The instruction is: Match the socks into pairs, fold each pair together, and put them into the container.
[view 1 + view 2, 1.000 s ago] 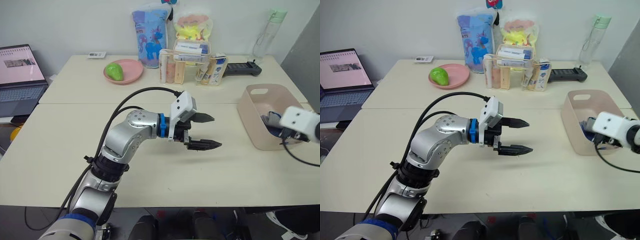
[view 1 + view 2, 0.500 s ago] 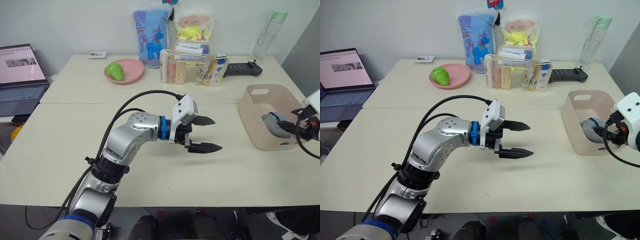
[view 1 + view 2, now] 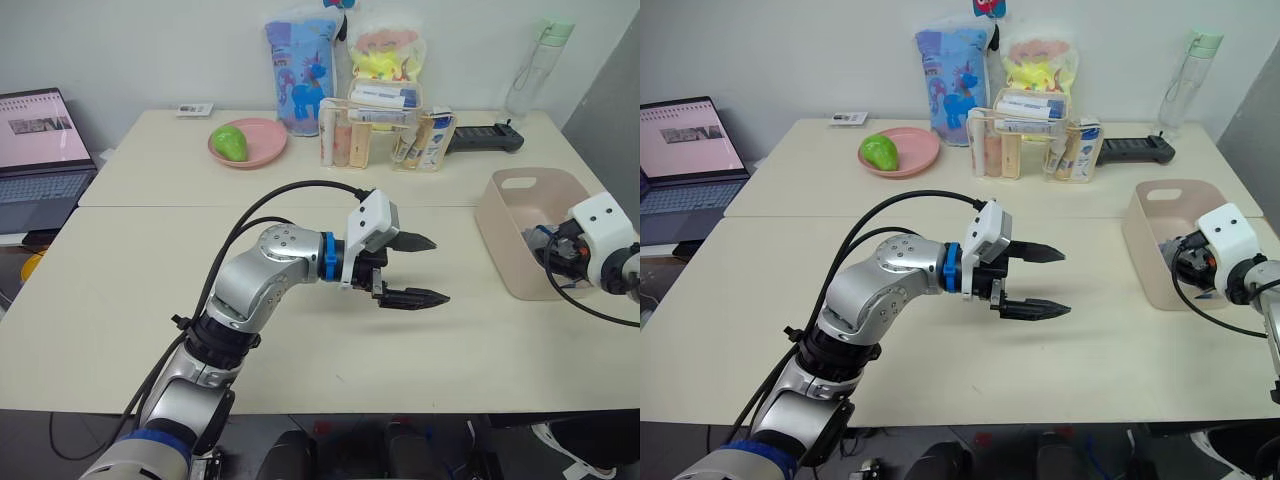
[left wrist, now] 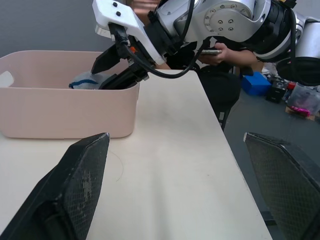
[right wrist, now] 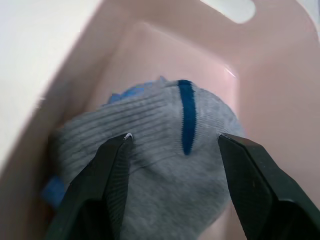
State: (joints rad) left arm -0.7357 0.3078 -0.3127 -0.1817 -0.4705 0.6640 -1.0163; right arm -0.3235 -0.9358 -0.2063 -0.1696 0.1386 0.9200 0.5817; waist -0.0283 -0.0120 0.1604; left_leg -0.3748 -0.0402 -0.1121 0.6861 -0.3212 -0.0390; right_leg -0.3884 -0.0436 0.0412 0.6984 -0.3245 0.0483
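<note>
Between spread fingers [image 5: 112, 190]: grey sock [image 5: 160, 150].

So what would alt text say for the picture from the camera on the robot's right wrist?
A grey sock with a dark blue stripe lies inside a pale pink tub, on top of something light blue, framed by the two black fingers of the open right gripper on either side of it. The tub's handle slot shows at its far wall.

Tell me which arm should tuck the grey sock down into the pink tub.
The right. Its end effector is open inside the pink tub, fingers either side of the grey sock. The left end effector hangs open over the table, well short of the tub.
</note>
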